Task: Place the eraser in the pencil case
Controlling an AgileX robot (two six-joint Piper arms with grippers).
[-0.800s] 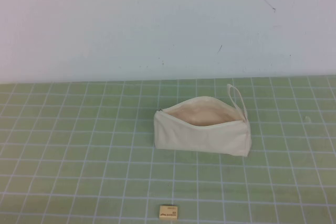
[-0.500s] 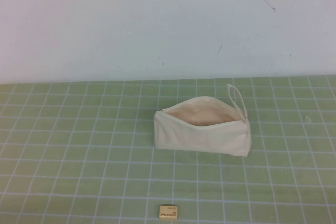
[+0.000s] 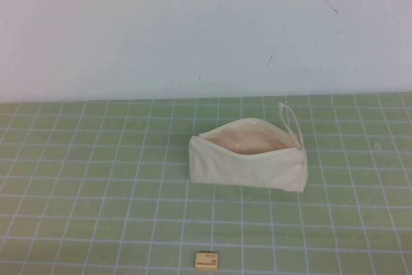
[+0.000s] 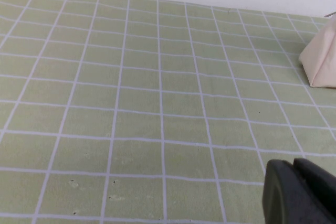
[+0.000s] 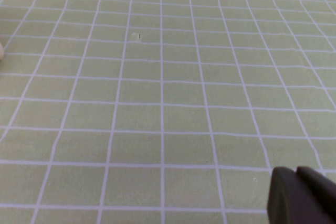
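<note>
**Both tools parked, eraser not yet picked up**

The left tool shows only as a dark finger pair at the corner of its own wrist view, the two fingers pressed together with no gap and nothing between them. The right tool looks the same in its wrist view: narrow, holding nothing. Neither arm reaches into the high view, so both sit back at the near side of the desk.

Ahead of the left tool lies bare green grid, and beyond that one end of the case stands at the far side of its view. Ahead of the right tool there is only grid.

The eraser lies flat at the near edge of the desk, close to the robot and roughly between the two arms, printed face up. The case lies well beyond it, unzipped, its mouth gaping upward and the beige lining showing, loop strap at the right end.

The step in hand is likely the reach for the eraser. To do it well, the tool should widen first, come down over the block square to its short sides, and close low, since the block is thin. The room between eraser and case is open, so the carry is free. The mouth is long but slim, so release over its middle, clear of the zip edges.
</note>
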